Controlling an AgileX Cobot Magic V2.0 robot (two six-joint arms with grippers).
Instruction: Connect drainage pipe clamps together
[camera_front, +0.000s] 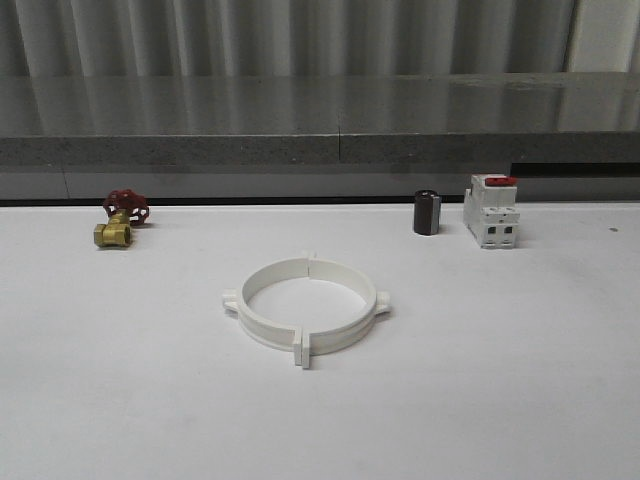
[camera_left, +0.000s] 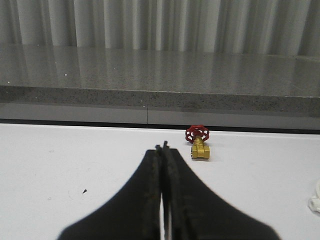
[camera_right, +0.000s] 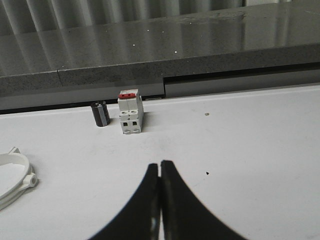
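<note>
Nearest the front camera, in the lower middle of the frame, the two white plastic semicircular drainage pipe clamps (camera_front: 306, 312) lie flat on the white table (camera_front: 120, 400), their flat end flanges meeting at the near side and at the far side so that the pair forms one closed ring, with a small tab jutting out at the left and another at the right. Beyond the ring, at the upper left of the front view, a brass valve with a red handwheel (camera_front: 120, 220) rests near the table's far edge; at the upper right stand a small dark cylinder (camera_front: 427, 213) and, just beside it, a white boxy breaker with a red top (camera_front: 491, 211). A grey stone ledge (camera_front: 320, 120) runs across the back. In the left wrist view the left gripper (camera_left: 162, 148) sits low in the centre of the frame, its black jaws pressed together with nothing between them; the brass valve (camera_left: 199, 145) stands beyond and to the right of the tips, and a sliver of white at the right edge of that frame may be part of the clamps (camera_left: 315, 199), well apart from the jaws. In the right wrist view the right gripper (camera_right: 159, 165) likewise shows its jaws closed flat against each other and holding nothing; a portion of the ring (camera_right: 14, 175) shows at the lower left edge of the frame, well apart from the tips, while the breaker (camera_right: 130, 112) and the dark cylinder (camera_right: 100, 114) stand farther off, above centre.
</note>
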